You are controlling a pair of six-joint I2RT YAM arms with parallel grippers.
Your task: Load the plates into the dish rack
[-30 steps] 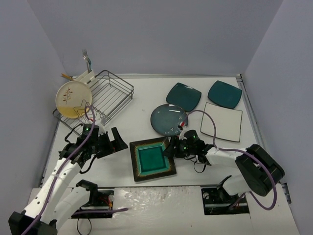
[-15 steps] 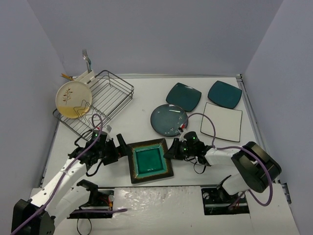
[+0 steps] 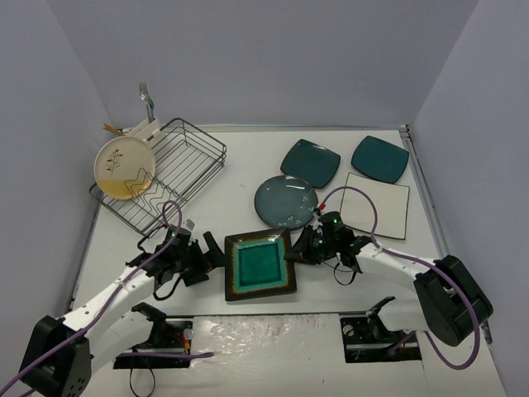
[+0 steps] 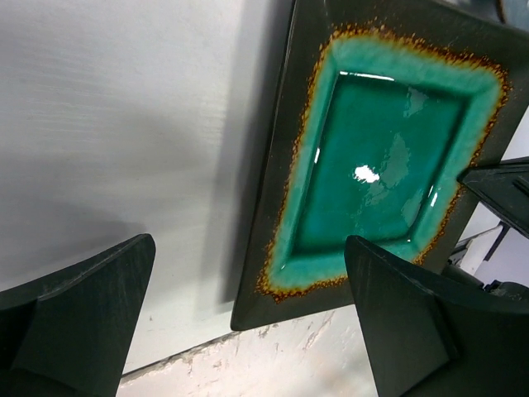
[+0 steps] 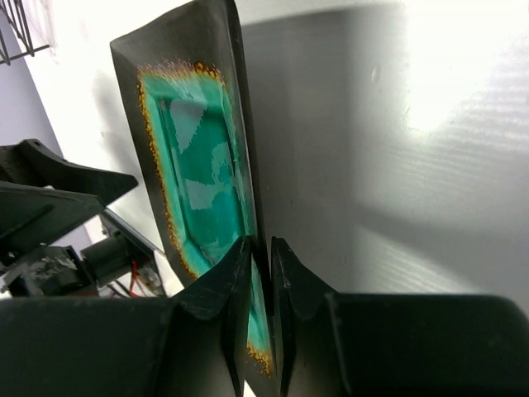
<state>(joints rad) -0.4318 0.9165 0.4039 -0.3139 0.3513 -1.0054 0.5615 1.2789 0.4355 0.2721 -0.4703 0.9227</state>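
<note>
The brown-rimmed teal square plate is near the table's front, its right rim pinched in my shut right gripper. In the right wrist view the right gripper grips the dark rim of the plate, which is tilted up off the table. My left gripper stands wide open at the plate's left edge. In the left wrist view a corner of the plate lies between the spread fingers of the left gripper, ungripped. The cream twig plate stands in the black dish rack.
A round grey-blue plate, two dark teal plates and a white square plate lie flat behind and right. A white caddy with a fork sits at the rack's far corner. Walls enclose the table.
My right gripper closed on the plate's right rim and tipped that side up. My left arm swung down and right to the plate's left edge, still open.
</note>
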